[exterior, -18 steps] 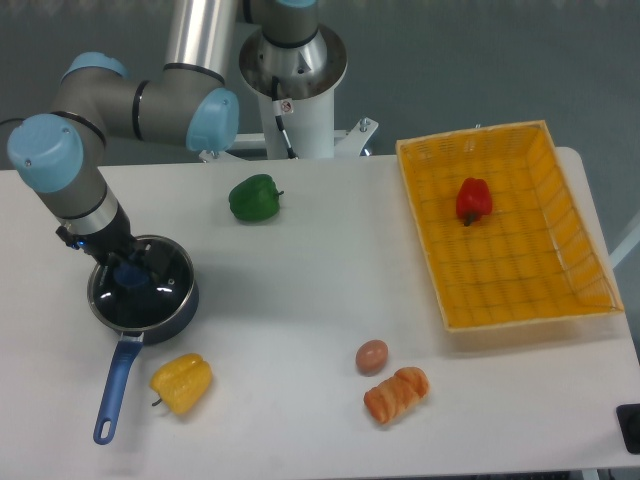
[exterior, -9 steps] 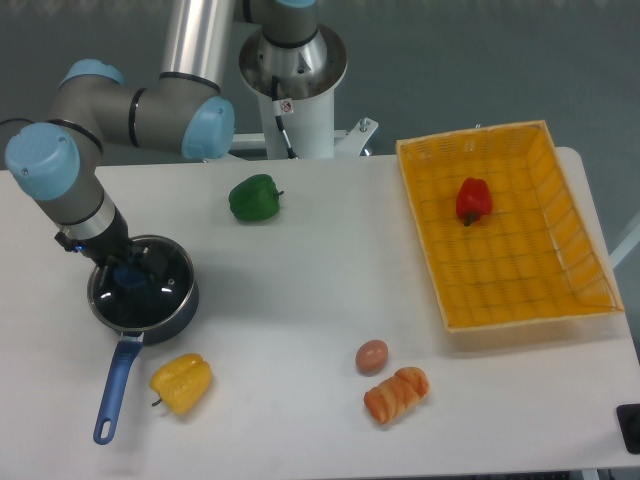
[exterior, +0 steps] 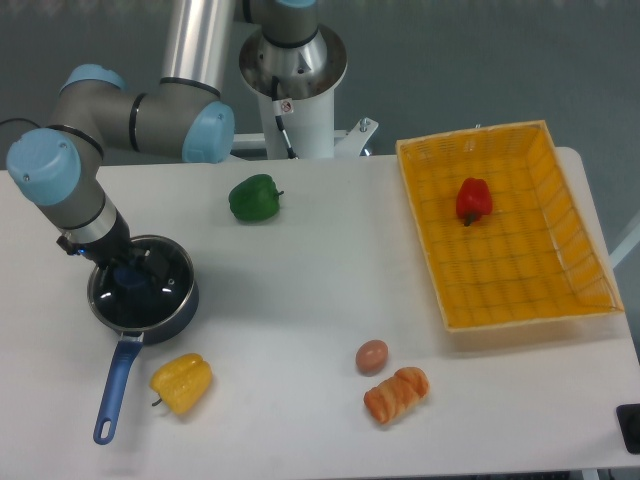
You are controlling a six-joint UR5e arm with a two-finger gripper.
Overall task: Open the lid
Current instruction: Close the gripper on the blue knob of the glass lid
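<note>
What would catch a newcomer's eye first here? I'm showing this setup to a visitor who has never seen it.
Probably the bright orange basket at the right, holding a single red pepper. Next, the grey-and-blue arm reaching down at the left, its gripper over the glass lid on the saucepan. Green pepper and yellow pepper lie on the white table nearby.

Green pepper (exterior: 255, 198), yellow pepper (exterior: 182, 383), egg (exterior: 372, 356), bread (exterior: 396, 393) on table (exterior: 300, 290); red pepper (exterior: 473, 200) in basket (exterior: 575, 260).

three peppers (exterior: 254, 197), one egg (exterior: 372, 356), one basket (exterior: 585, 303)
</note>
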